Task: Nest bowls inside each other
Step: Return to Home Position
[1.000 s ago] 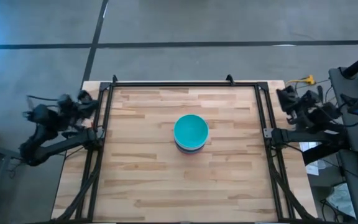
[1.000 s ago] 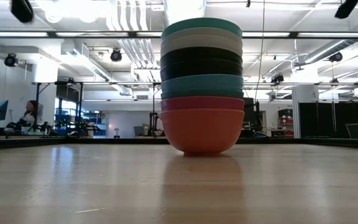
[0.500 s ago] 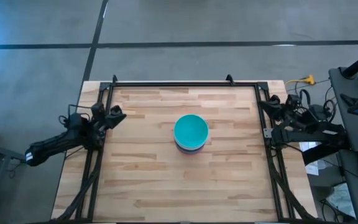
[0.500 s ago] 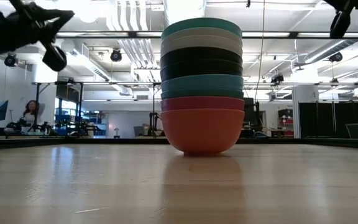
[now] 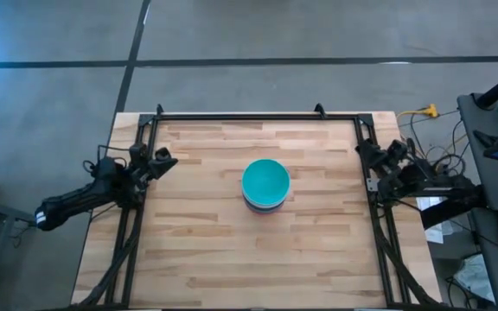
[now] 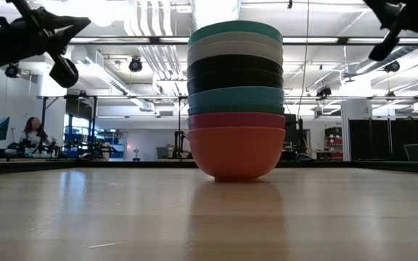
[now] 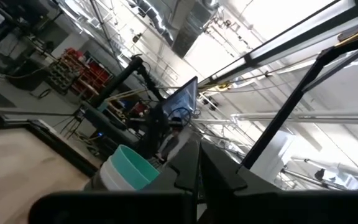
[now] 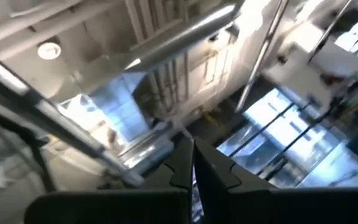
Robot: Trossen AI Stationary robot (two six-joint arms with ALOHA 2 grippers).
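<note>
High view: the bowls sit nested in one stack at the middle of the worktop, teal on top, with the left end effector at the left edge and the right end effector at the right edge. Low view: the stack stands upright, with the orange bowl lowest. Wrist views: both pairs of fingers are pressed together, empty.

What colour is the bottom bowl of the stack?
Orange-red; the round plastic bottom bowl shows best in the low view.
</note>
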